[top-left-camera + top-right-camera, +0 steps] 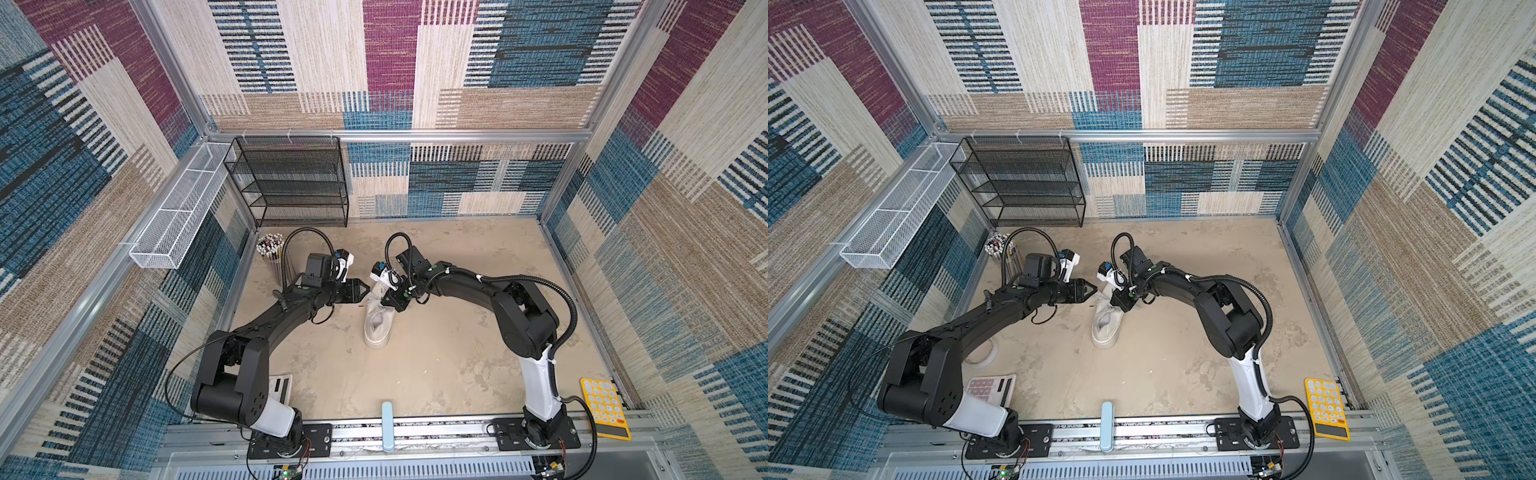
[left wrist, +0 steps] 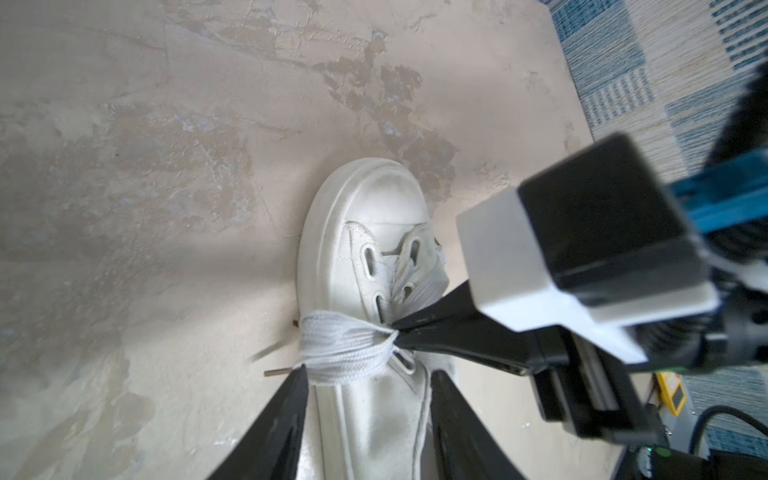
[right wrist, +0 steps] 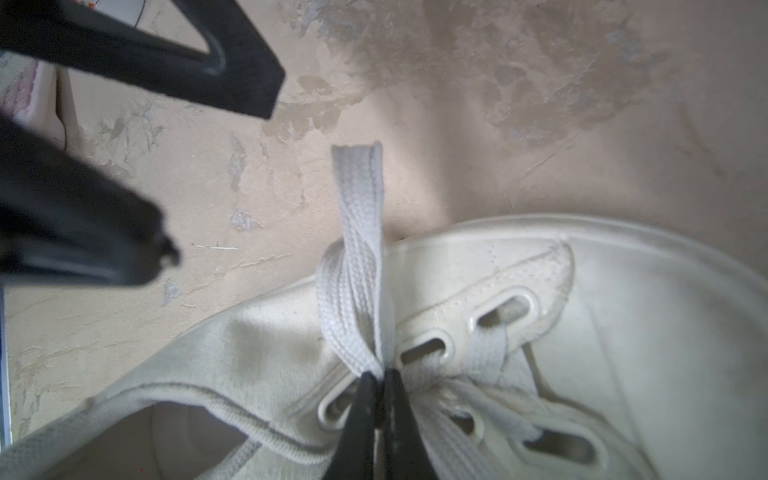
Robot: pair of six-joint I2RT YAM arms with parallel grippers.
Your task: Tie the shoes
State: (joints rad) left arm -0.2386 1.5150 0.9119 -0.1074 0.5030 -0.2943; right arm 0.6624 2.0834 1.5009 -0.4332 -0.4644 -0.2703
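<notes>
While the left gripper (image 1: 365, 291) hangs just left of the shoe (image 1: 376, 330), its jaws stand apart with nothing between them. The shoe stands mid-table (image 1: 457, 357), heel toward the arm bases and toe toward the back wall. In the left wrist view the left fingers (image 2: 291, 415) frame the shoe's side, and a flat lace (image 2: 345, 349) drapes over the sole edge there. From the right, the right gripper (image 2: 392, 332) reaches onto the eyelets and is clamped on that lace. In the right wrist view the folded lace (image 3: 357, 249) is pinched at its tips. A yellow calculator (image 1: 604, 409) lies far right.
</notes>
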